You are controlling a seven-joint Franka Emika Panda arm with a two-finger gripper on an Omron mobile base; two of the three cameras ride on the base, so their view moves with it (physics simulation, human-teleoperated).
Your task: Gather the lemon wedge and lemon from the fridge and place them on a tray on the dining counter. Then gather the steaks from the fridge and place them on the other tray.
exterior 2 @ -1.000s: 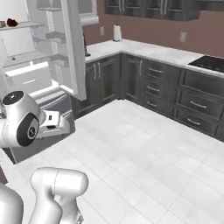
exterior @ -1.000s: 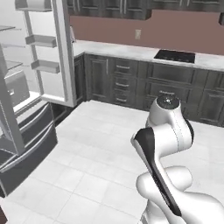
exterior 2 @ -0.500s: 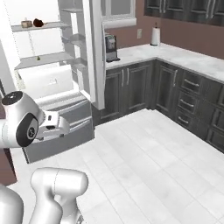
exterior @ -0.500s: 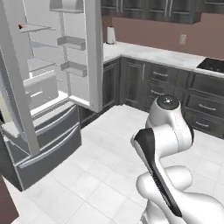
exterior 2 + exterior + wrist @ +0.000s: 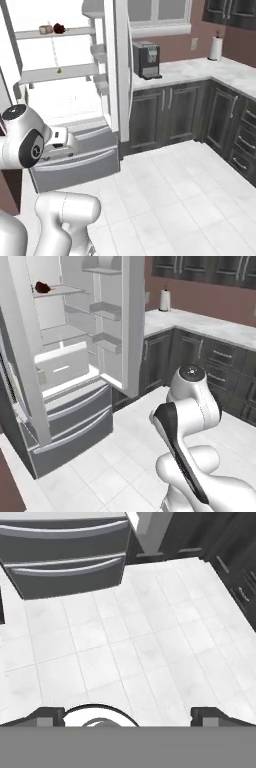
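Note:
The fridge [image 5: 70, 363] stands open ahead on the left. On its top shelf lie the steaks [image 5: 60, 28], dark red beside a paler piece; one steak [image 5: 42, 287] also shows in the left base view. One shelf down sits a small yellow-green bit [image 5: 59, 70], too small to tell lemon from lemon wedge. My gripper [image 5: 132, 717] hangs over the white floor tiles, well short of the fridge, open, with nothing between its fingertips [image 5: 50, 717]. The trays and the dining counter are out of view.
The open fridge door [image 5: 132, 321] with its bins juts out toward me. The dark freezer drawers [image 5: 65, 557] lie below. Right of the fridge, dark cabinets carry a marble counter with a coffee machine [image 5: 146, 59] and a paper towel roll [image 5: 216, 48].
The whole picture has swung: the base has turned and come toward the fridge, which now looms larger and more central. The arm keeps its pose and the gripper stays open.

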